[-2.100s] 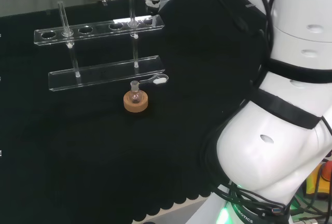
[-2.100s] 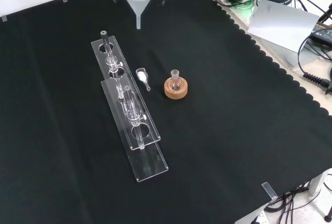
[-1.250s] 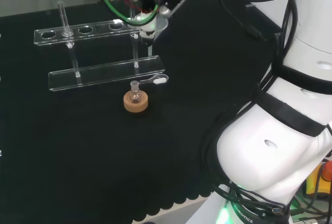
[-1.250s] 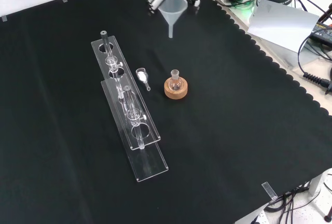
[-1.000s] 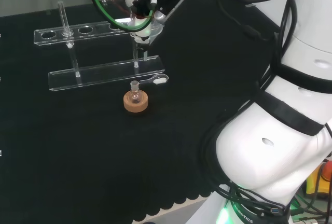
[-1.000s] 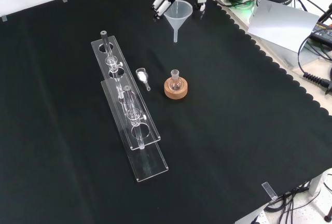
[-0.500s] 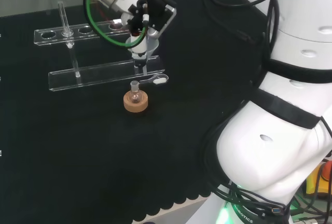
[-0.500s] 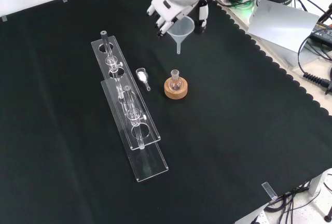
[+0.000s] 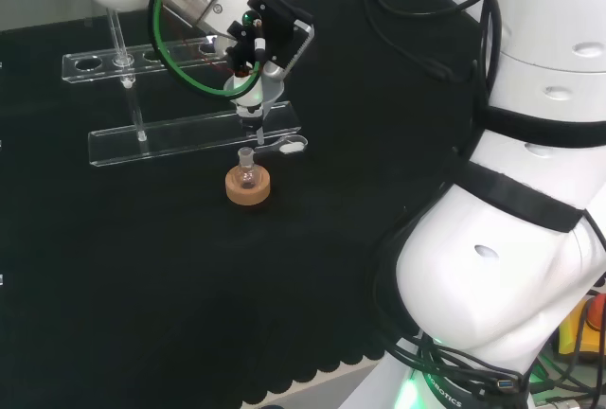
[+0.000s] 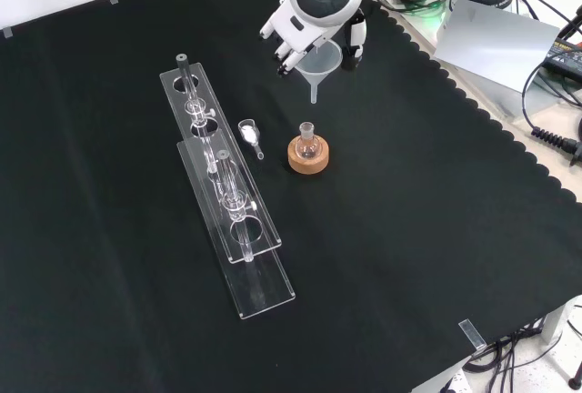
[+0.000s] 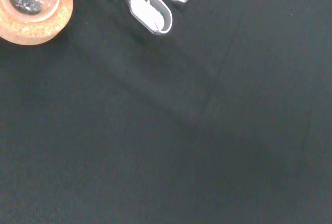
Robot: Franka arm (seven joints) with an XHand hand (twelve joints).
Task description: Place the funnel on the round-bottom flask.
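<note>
Below my hand, clamped on the funnel, the round-bottom flask sits upright in 1 cork ring.

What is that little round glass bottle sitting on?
The round-bottom flask sits in a cork ring on the black cloth. The ring hides the flask's bottom, so how it rests inside cannot be seen.

A robotics lab set up for chemistry work. A bench draped in black cloth carries a clear two-tier test-tube rack, a small round-bottom flask on a cork ring, a clear funnel and a scoop of white powder. Beyond the cloth's scalloped edge lie bundled cables and a red emergency-stop button.
</note>
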